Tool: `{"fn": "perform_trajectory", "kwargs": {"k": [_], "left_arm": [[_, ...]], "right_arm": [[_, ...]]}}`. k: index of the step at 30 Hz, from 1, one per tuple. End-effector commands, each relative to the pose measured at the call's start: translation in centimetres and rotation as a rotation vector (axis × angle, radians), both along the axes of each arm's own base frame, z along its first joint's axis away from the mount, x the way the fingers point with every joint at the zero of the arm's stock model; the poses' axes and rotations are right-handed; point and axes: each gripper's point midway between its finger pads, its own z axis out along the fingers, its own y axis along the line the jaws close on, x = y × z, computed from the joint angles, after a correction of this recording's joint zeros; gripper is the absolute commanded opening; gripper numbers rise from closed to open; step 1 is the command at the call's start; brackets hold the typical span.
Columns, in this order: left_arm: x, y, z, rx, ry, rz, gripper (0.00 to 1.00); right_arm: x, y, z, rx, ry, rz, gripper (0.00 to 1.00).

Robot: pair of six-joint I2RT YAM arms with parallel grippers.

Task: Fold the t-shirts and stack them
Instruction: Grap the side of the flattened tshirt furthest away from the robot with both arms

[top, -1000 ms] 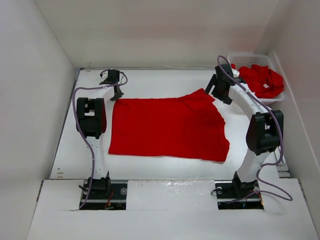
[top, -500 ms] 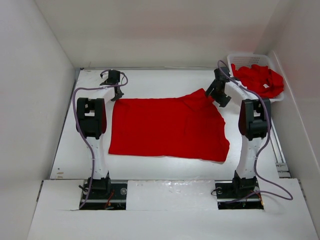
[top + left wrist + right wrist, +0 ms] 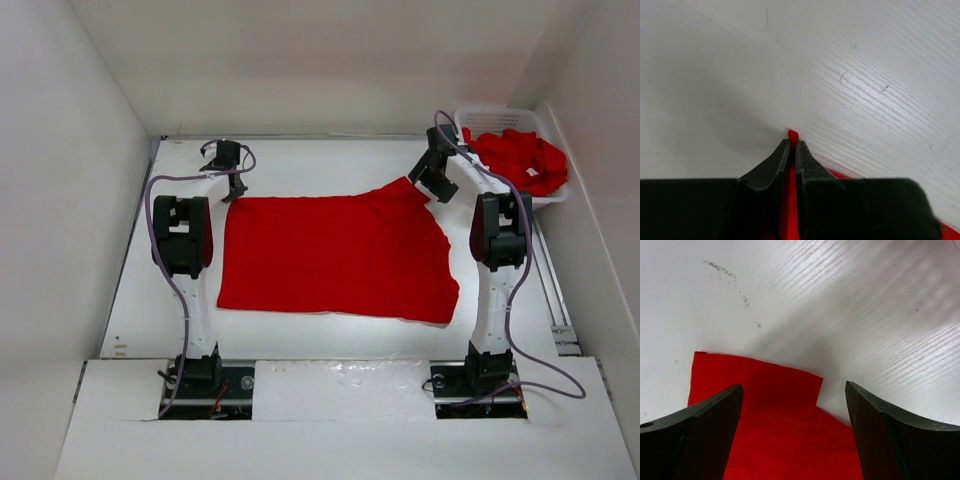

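A plain bright red cloth t-shirt [image 3: 335,255] lies flat and roughly rectangular mid-table on the white, faintly grained table [image 3: 300,160], one short sleeve jutting toward the far right. The left gripper [image 3: 793,146] has its dark tapered jaws pinched tight on the shirt's far left corner, while the right gripper [image 3: 795,390] hangs above the sleeve's straight hem, jaws spread wide and holding nothing. Bare table borders the cloth all round, and crumpled red t-shirts [image 3: 520,160] fill the white slotted plastic basket [image 3: 505,113] at the far right corner.
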Motion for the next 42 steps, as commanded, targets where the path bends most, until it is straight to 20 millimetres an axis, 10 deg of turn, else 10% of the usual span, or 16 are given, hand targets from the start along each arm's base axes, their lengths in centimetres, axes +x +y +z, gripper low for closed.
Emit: {"fn": "perform_trajectory", "kwargs": {"k": [1, 22, 32, 37, 42], "left_arm": [[-2.1, 0.2, -0.5, 0.019, 0.069, -0.009, 0.00], [-1.9, 0.0, -0.4, 0.011, 0.060, -0.014, 0.00], [-1.8, -0.1, -0.6, 0.014, 0.065, -0.033, 0.00], [-1.1, -0.1, 0.9, 0.018, 0.028, -0.042, 0.00], [-0.9, -0.2, 2.5, 0.014, -0.007, -0.054, 0.00]], "right_arm": [[-0.8, -0.5, -0.6, -0.042, 0.033, -0.016, 0.88], [-1.2, -0.1, -1.6, -0.032, 0.109, -0.007, 0.45], [-0.5, 0.0, -1.5, -0.026, 0.094, -0.015, 0.00], [-0.9, 0.3, -1.8, -0.048, 0.092, 0.037, 0.00], [0.4, 0.5, 2.6, -0.060, -0.065, 0.049, 0.00]]}}
